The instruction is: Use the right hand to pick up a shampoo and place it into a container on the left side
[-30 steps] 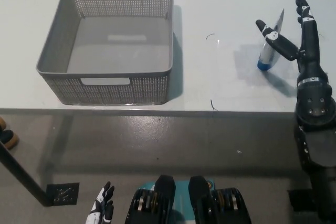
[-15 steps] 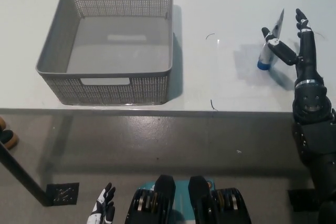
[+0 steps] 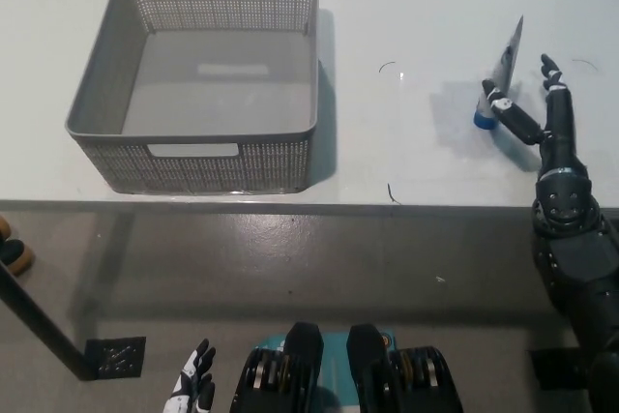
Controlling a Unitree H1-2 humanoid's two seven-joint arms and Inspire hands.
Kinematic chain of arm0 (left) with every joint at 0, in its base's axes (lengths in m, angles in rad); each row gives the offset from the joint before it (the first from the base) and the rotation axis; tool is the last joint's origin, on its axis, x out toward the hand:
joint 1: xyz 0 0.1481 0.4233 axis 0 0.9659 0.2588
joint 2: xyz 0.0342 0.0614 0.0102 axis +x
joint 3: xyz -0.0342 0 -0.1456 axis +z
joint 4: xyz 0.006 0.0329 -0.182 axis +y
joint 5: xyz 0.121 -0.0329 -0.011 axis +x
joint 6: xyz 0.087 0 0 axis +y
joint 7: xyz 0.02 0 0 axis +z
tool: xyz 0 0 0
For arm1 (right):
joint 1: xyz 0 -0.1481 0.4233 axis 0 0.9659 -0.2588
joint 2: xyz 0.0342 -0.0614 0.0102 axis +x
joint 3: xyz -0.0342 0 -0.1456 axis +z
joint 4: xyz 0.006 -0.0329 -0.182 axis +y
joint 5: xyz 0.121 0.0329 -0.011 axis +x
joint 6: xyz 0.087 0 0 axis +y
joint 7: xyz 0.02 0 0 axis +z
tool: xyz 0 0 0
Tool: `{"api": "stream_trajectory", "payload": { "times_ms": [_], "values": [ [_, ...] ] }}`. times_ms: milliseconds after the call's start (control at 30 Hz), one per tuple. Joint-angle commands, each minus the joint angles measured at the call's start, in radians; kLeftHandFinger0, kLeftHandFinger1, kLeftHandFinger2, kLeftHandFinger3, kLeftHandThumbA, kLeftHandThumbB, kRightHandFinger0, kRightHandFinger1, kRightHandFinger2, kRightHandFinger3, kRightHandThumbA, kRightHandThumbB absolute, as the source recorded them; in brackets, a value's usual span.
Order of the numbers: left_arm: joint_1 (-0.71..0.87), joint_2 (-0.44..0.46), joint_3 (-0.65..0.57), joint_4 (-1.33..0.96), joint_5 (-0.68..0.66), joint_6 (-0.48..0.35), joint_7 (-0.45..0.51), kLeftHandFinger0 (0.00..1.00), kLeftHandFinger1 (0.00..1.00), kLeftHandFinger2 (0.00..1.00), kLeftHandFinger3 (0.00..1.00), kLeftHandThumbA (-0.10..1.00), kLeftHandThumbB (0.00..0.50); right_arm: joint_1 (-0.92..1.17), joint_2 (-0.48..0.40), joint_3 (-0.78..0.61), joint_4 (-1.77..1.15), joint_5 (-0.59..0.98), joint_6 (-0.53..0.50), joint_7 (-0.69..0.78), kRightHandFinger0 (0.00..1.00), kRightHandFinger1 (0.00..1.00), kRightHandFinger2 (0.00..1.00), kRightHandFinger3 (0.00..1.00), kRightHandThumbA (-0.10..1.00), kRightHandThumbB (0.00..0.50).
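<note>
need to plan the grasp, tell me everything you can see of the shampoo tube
The shampoo tube is a pale, soft-looking plastic tube with a blue cap. It stands cap-down on the white table, its flat crimped end up, leaning slightly. It sits far right of the grey basket. The black right hand is open beside it, its thumb tip just above the cap.

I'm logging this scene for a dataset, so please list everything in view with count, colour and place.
Basket: one, grey, perforated, empty, on the table's left part.
Shampoo tube: one, white with a blue cap, cap down, on the table's right part.
Table: one, white, across the upper picture.
Shoes: dark, on the floor at the far left edge.
Right hand: black, fingers apart, beside the tube, holding nothing.
Left hand: white, resting low at the bottom left.
</note>
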Motion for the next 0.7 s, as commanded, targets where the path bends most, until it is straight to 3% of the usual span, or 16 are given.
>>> {"api": "stream_trajectory", "payload": {
  "times_ms": [0,100,133,233,467,667],
  "values": [
    [-0.01,0.01,0.002,-0.021,0.005,-0.038,0.016,1.0,1.0,1.0,1.0,1.0,0.198,-0.093,-0.009,0.028,0.031,-0.003,-0.079,-0.043,1.0,1.0,1.0,1.0,0.82,0.42],
    [-0.018,0.013,0.0,-0.015,-0.016,-0.038,0.009,1.0,1.0,1.0,1.0,1.0,0.173,-0.109,-0.002,0.032,0.056,0.011,-0.082,-0.041,1.0,1.0,1.0,1.0,0.81,0.419],
    [-0.02,0.014,-0.001,-0.012,-0.01,-0.038,0.014,1.0,1.0,1.0,1.0,1.0,0.188,-0.113,0.0,0.035,0.064,0.012,-0.086,-0.04,1.0,1.0,1.0,1.0,0.81,0.41],
    [-0.021,0.013,-0.006,-0.01,0.018,-0.038,0.034,1.0,1.0,1.0,1.0,1.0,0.189,-0.12,0.006,0.046,0.082,0.011,-0.102,-0.045,1.0,1.0,1.0,1.0,0.85,0.458],
    [-0.034,0.015,-0.007,-0.004,0.007,-0.038,0.029,1.0,1.0,1.0,1.0,1.0,0.209,-0.155,0.017,0.05,0.129,0.029,-0.104,-0.024,1.0,1.0,1.0,1.0,0.8,0.409],
    [-0.036,0.014,-0.006,-0.005,-0.001,-0.038,0.02,1.0,1.0,1.0,1.0,1.0,0.217,-0.193,0.034,0.067,0.162,0.016,-0.092,-0.018,1.0,1.0,1.0,1.0,0.87,0.393]
  ]
}}
